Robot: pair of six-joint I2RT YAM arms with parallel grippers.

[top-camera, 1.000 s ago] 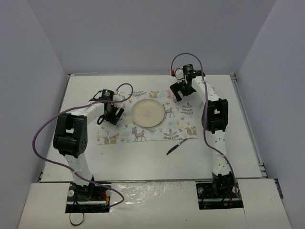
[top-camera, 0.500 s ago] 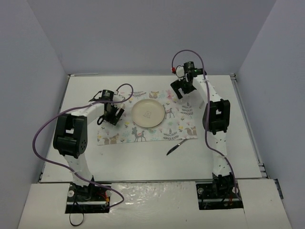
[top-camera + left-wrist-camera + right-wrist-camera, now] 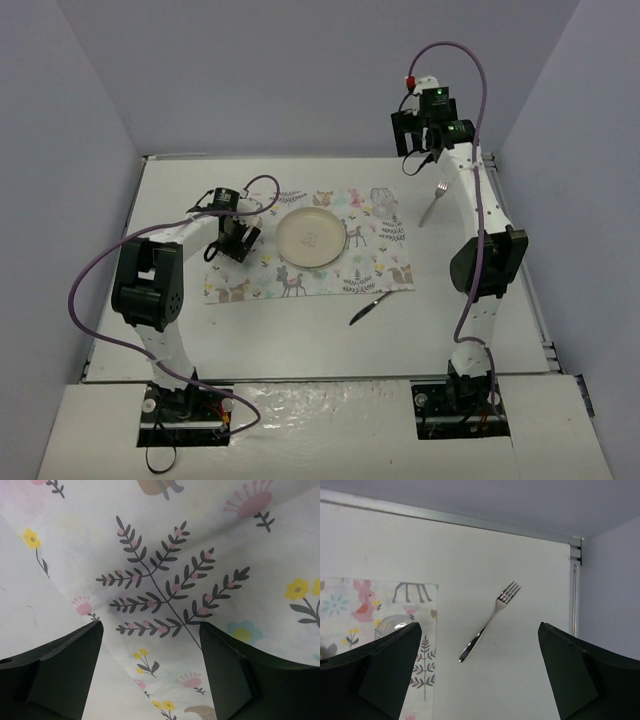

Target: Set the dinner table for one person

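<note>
The white dinner table carries an animal-print placemat with a cream plate on its middle. A clear glass stands on the mat's far right corner and shows partly behind a finger in the right wrist view. A fork lies on bare table right of the mat. A knife lies below the mat's near right corner. My right gripper hangs high at the back right, open and empty. My left gripper sits low over the mat's left end, open.
Grey walls enclose the table on three sides. A metal rail runs along the far edge and another down the right edge. A purple cable loops off the left arm.
My right arm has lifted and swung back-right, away from the mat's far right corner, its jaws opening wider. The glass stands alone there, and the fork has come into sight. The left arm has not moved.
</note>
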